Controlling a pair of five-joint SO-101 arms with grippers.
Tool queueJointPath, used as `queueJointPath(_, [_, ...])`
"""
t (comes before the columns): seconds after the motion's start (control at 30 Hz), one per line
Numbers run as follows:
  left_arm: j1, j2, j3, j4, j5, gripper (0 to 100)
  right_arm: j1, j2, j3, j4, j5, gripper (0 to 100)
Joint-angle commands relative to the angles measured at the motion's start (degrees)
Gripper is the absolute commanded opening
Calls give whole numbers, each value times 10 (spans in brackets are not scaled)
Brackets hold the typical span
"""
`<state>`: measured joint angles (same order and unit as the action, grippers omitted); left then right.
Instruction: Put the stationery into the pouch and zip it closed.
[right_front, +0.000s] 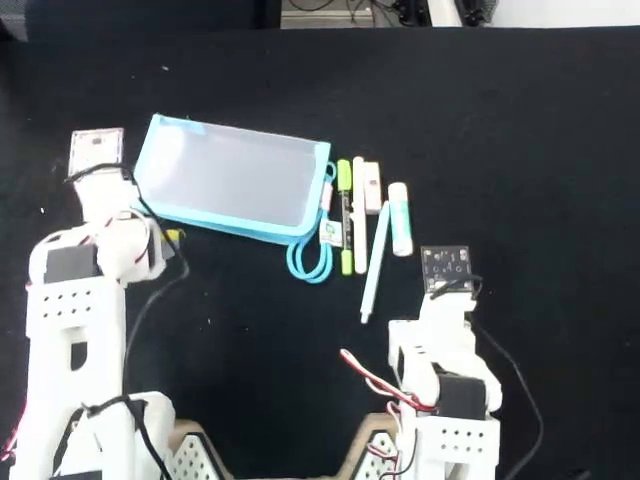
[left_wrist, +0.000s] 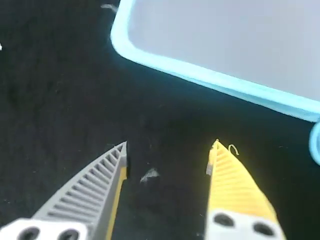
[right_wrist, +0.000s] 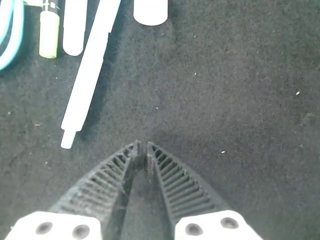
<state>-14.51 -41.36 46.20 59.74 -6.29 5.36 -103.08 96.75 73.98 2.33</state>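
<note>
Frosted plastic pouch with light blue trim (right_front: 232, 182), long axis pointing at green highlighter (right_front: 346, 215) and slim white pen (right_front: 375, 262) beside its loop end, left gripper (left_wrist: 170, 150) with fingers apart near pouch's cut-off edge, right gripper (right_wrist: 142, 147) with fingers together.

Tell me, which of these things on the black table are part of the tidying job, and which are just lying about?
Part of the job: pouch; green highlighter; white stick beside it; small white block; pale blue pen; glue stick.

Just lying about: cables past the far edge; black table, merely the surface.
</note>
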Motion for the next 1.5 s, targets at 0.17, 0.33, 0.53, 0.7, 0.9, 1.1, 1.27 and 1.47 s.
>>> queueJointPath(0.17, [68, -39, -12, 11, -3, 256, 8, -54, -2, 4, -1, 12])
queueJointPath(0.33, [72, -71, 21, 8, -5, 256, 8, -54, -2, 4, -1, 12])
queueJointPath(0.53, [73, -105, 46, 7, -3, 256, 8, -54, -2, 4, -1, 12])
queueJointPath(0.7, [73, -113, 58, 7, -2, 256, 8, -54, -2, 4, -1, 12])
queueJointPath(0.9, [73, -113, 87, -28, -2, 260, 8, -54, -2, 4, -1, 12])
queueJointPath(1.1, [74, -107, 108, -100, -4, 261, 8, -54, -2, 4, -1, 12])
queueJointPath(1.27, [94, -107, 102, -113, -6, 262, 8, -54, -2, 4, -1, 12])
queueJointPath(1.47, [138, -106, 92, -113, -1, 302, 8, -54, -2, 4, -1, 12])
